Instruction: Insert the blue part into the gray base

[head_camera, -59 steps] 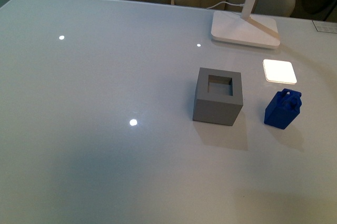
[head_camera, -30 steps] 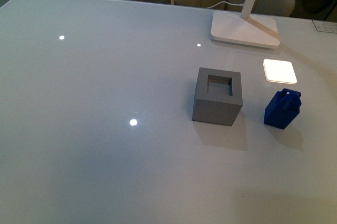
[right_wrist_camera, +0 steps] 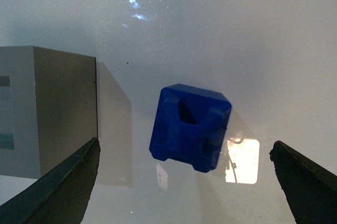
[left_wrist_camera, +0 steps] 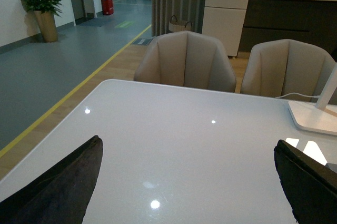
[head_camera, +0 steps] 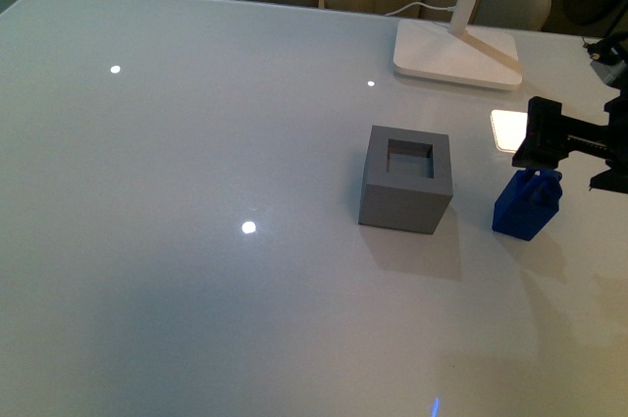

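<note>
The gray base [head_camera: 406, 180], a cube with a square hole in its top, stands on the white table. The blue part [head_camera: 525, 206] stands upright just to its right, apart from it. My right gripper [head_camera: 574, 157] has come in from the right edge and hovers open just above the blue part. In the right wrist view the blue part [right_wrist_camera: 190, 126] lies between the wide-open fingers of the right gripper [right_wrist_camera: 184, 153], untouched, with the gray base [right_wrist_camera: 47, 110] beside it. My left gripper [left_wrist_camera: 187, 150] is open and empty over bare table; it is out of the front view.
A white lamp base [head_camera: 456, 52] with its stem and cable stands behind the gray base, and a bright lamp reflection [head_camera: 520, 130] lies on the table near it. Beige chairs [left_wrist_camera: 184, 60] stand along the table's far edge.
My right gripper has entered the front view from the right and now hangs above the blue part. The blue part and gray base have not moved.
</note>
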You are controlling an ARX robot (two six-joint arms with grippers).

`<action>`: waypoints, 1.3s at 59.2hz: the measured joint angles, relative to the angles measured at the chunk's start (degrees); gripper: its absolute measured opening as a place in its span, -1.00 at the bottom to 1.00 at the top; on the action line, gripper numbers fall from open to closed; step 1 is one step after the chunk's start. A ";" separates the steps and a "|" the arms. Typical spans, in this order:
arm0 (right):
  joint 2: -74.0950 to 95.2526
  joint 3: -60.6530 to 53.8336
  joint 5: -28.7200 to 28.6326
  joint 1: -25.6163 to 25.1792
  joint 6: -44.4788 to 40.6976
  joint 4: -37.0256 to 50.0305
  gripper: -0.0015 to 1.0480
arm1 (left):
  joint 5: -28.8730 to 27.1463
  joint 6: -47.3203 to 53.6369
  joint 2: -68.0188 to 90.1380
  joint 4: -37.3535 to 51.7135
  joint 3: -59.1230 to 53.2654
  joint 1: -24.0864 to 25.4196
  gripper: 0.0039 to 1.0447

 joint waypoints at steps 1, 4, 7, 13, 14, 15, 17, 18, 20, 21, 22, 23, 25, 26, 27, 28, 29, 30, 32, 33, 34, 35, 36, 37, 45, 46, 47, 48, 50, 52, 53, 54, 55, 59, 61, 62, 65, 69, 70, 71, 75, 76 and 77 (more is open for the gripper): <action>0.44 0.37 0.04 0.24 0.48 -0.22 0.83 | 0.00 0.00 0.00 0.00 0.00 0.00 0.86; 1.40 1.07 0.13 0.63 1.31 -0.74 0.83 | 0.00 0.00 0.00 0.00 0.00 0.00 0.86; 2.62 1.92 0.55 1.03 2.21 -1.01 0.83 | 0.00 0.00 0.00 0.00 0.00 0.00 0.86; 4.70 3.19 0.94 1.44 3.58 -1.42 0.83 | 0.00 0.00 0.00 0.00 0.00 0.00 0.86; 5.07 3.41 1.05 1.49 3.82 -1.49 0.83 | 0.02 0.00 0.00 0.00 0.00 0.00 0.86; 5.31 3.54 1.11 1.49 4.04 -1.53 0.83 | 0.00 0.00 0.00 0.00 0.00 0.00 0.86; 6.36 4.15 1.38 1.55 4.63 -1.90 0.83 | 0.00 0.00 0.00 0.00 0.00 0.00 0.86; 6.73 4.37 1.53 1.57 4.79 -2.03 0.83 | 0.00 0.00 0.00 0.00 0.00 0.00 0.86; 7.28 4.68 1.55 1.57 5.14 -2.21 0.83 | 0.00 0.00 0.00 0.00 0.00 0.00 0.86; 7.56 4.83 1.64 1.55 5.31 -2.25 0.83 | 0.00 0.00 0.00 0.00 0.00 0.00 0.86; 7.69 4.90 1.73 1.55 5.42 -2.27 0.83 | 0.00 0.00 0.00 0.00 0.00 0.00 0.86; 7.98 5.05 1.90 1.55 5.66 -2.29 0.83 | 0.00 0.00 0.00 0.00 0.00 0.00 0.86; 8.31 5.22 1.97 1.55 5.88 -2.36 0.83 | 0.00 0.00 0.00 0.00 0.00 0.00 0.86; 8.39 5.29 1.95 1.55 6.03 -2.38 0.81 | 0.00 0.00 0.00 0.00 0.00 0.00 0.86; 8.52 5.38 1.97 1.55 6.08 -2.38 0.76 | 0.00 0.00 0.00 0.00 0.00 0.00 0.86; 8.57 5.40 1.95 1.57 6.10 -2.40 0.73 | 0.00 0.00 0.00 0.00 0.00 0.00 0.86; 8.66 5.49 1.97 1.57 6.21 -2.45 0.67 | 0.00 0.00 0.00 0.00 0.00 0.00 0.86; 8.68 5.51 1.97 1.57 6.25 -2.47 0.64 | 0.00 0.00 0.00 0.00 0.00 0.00 0.86; 8.74 5.57 1.97 1.57 6.29 -2.49 0.53 | 0.00 0.00 0.00 0.00 0.00 0.00 0.86; 8.74 5.60 1.99 1.57 6.34 -2.49 0.47 | 0.00 0.00 0.00 0.00 0.00 0.00 0.86; 8.74 5.60 2.01 1.57 6.45 -2.49 0.44 | 0.00 0.00 0.00 0.00 0.00 0.00 0.86; 8.74 5.60 2.05 1.57 6.51 -2.49 0.37 | 0.00 0.00 0.00 0.00 0.00 0.00 0.86; 8.74 5.57 2.05 1.57 6.51 -2.49 0.33 | 0.00 0.00 0.00 0.00 0.00 0.00 0.86; 8.72 5.55 2.10 1.57 6.60 -2.49 0.27 | 0.00 0.00 0.00 0.00 0.00 0.00 0.86; 7.74 4.59 2.16 1.55 6.73 -2.54 -0.07 | 0.00 0.00 0.00 0.00 0.00 0.00 0.86; 7.28 4.26 2.14 1.57 6.73 -2.54 -0.10 | 0.02 0.00 0.00 0.00 0.00 0.00 0.86; 6.97 4.04 2.12 1.57 6.73 -2.56 -0.11 | 0.00 0.00 0.00 0.00 0.00 0.00 0.86; 6.36 3.65 1.92 1.57 6.73 -2.64 -0.13 | 0.00 0.00 0.00 0.00 0.00 0.00 0.86; 5.20 3.08 1.70 1.55 6.71 -2.89 -0.14 | 0.00 0.00 0.00 0.00 0.00 0.00 0.86; 3.85 2.58 1.64 1.57 6.71 -3.23 -0.14 | 0.00 0.00 0.00 0.00 0.00 0.00 0.86; 3.37 2.45 1.64 1.57 6.71 -3.39 -0.14 | 0.02 0.00 0.00 0.00 0.00 0.00 0.86; 2.38 2.25 1.57 1.64 6.73 -3.69 -0.15 | 0.00 0.00 0.00 0.00 0.00 0.00 0.86; 1.84 2.19 1.51 1.66 6.75 -3.87 -0.15 | 0.00 0.00 0.00 0.00 0.00 0.00 0.86; -1.53 2.14 1.25 2.10 7.06 -5.07 -0.15 | 0.00 0.00 0.00 0.00 0.00 0.00 0.86; -3.19 2.21 1.27 2.51 7.34 -5.64 -0.15 | 0.00 0.00 0.00 0.00 0.00 0.00 0.86; -4.20 2.34 1.27 2.86 7.43 -5.97 -0.15 | 0.00 0.00 0.00 0.00 0.00 0.00 0.86; -5.90 2.91 1.14 3.76 7.93 -6.80 -0.15 | 0.00 0.00 0.00 0.00 0.00 0.00 0.86; -7.45 4.28 1.01 5.38 8.85 -8.02 -0.15 | 0.00 0.00 0.00 0.00 0.00 0.00 0.86; -7.69 4.83 0.90 6.03 9.14 -8.44 -0.15 | 0.00 0.00 0.00 0.00 0.00 0.00 0.86; -7.74 5.11 0.85 6.34 9.33 -8.63 -0.15 | 0.00 0.00 0.00 0.00 0.00 0.00 0.86; -7.78 6.91 0.87 8.41 10.51 -9.35 -0.15 | 0.00 0.00 0.00 0.00 0.00 0.00 0.86; -7.63 7.45 0.90 9.14 10.75 -9.55 -0.15 | 0.02 0.00 0.00 0.00 0.00 0.00 0.86; -7.52 7.74 0.92 9.49 10.88 -9.70 -0.15 | 0.00 0.00 0.00 0.00 0.00 0.00 0.86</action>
